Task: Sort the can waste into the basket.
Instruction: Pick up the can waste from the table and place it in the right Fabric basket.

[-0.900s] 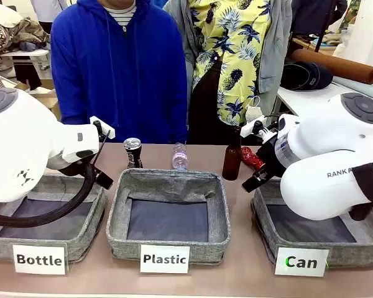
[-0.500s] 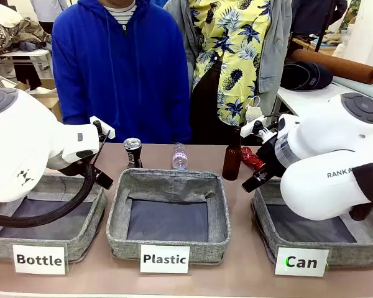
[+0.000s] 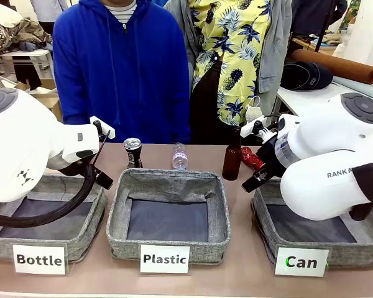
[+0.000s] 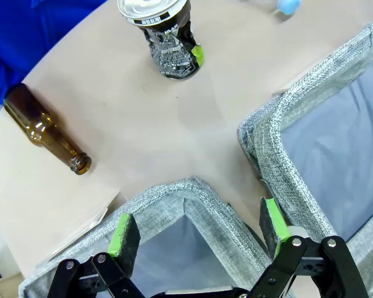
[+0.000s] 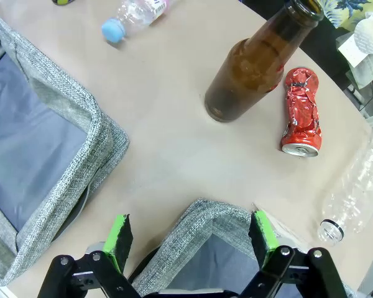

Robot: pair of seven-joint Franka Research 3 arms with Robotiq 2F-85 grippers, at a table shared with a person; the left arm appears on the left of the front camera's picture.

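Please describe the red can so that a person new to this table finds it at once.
Start at the basket labelled "Can", on the robot's right. Just beyond its far corner stands a brown bottle; the red can lies beside it. It alone is crushed red metal; its neighbours are that bottle and a clear bottle.

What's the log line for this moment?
left gripper: open, empty | right gripper: open, empty, over Can basket corner | red can: lying on table | black can: upright on table | status: neither can picked
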